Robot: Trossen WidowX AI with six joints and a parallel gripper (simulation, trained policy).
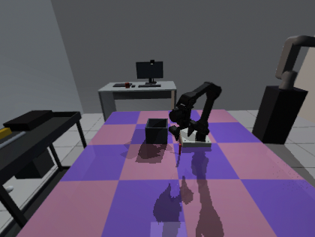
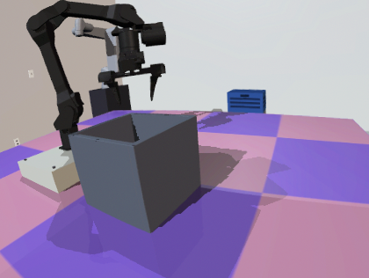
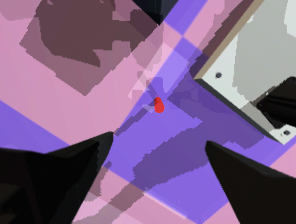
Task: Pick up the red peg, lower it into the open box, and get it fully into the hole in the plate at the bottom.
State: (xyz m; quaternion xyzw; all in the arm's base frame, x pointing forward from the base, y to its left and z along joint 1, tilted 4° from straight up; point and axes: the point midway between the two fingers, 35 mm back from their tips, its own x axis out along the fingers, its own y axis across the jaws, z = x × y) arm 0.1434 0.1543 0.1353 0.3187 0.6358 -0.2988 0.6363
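Note:
The red peg [image 1: 180, 149] [image 3: 159, 105] stands upright on the table, between the box and the arm's base. It is hidden in the exterior view. My gripper [image 1: 183, 133] [image 2: 136, 101] [image 3: 159, 140] is wide open and empty, fingers pointing down, above table height. In the wrist view the peg shows beyond the fingertips, about midway between them sideways. The dark grey box [image 1: 157, 136] [image 2: 110, 176] stands beside the peg, open at the top; a dark corner of it [image 3: 157, 9] shows at the top edge of the wrist view. The plate and its hole are hidden inside the box.
The arm's pale base [image 1: 196, 144] [image 2: 41, 169] [image 3: 220, 92] stands close to the peg. The box walls rise well above the checkered table [image 1: 146, 202] [image 2: 316, 229]. A black side table [image 1: 71, 116] stands at the left in the top view.

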